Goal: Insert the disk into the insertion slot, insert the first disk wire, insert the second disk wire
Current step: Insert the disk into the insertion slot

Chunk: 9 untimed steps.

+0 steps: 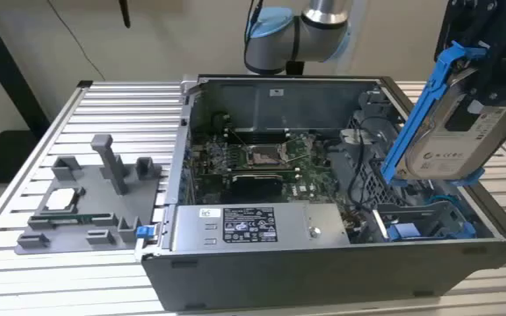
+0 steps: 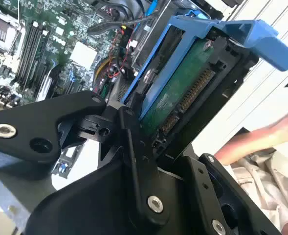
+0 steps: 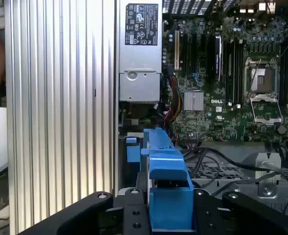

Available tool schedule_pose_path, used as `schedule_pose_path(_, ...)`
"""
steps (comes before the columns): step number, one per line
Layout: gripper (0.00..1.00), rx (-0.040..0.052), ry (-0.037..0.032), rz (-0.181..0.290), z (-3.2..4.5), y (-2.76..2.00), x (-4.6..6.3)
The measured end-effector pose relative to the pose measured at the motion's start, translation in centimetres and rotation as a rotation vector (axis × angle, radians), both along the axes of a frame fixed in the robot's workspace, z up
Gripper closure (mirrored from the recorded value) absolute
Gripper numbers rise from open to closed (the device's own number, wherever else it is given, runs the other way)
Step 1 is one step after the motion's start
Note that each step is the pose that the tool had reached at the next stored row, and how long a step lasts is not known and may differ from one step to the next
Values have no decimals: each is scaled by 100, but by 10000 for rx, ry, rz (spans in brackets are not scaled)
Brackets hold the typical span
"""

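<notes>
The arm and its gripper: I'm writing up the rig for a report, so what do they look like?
The arm has a silver-grey metal tube and rounded joints with light blue caps. The gripper is matt black, built of flat jointed link plates with silver screw heads and round holes.

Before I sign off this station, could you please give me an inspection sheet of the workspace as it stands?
Surface: slatted metal table, carrying the open computer case.
Job's things: disk in its blue carrier, held tilted above the insertion slot, not inserted.
Clutter: grey fixture tray on the table, to the exterior view's left of the case.
Grippers: gripper shut on the disk.
Cables: black wires lying loose inside the case.
Surroundings: person's arm, blurred, in the second wrist view.
</notes>
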<state>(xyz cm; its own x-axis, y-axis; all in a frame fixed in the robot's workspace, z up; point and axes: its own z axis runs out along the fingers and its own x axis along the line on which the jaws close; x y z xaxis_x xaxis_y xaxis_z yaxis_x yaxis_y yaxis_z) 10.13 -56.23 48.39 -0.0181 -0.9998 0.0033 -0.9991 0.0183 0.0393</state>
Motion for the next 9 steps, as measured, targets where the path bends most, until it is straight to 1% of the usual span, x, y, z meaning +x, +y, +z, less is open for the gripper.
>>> schedule_pose_path(9, 100, 0, 0, 1, -14, 0, 0)
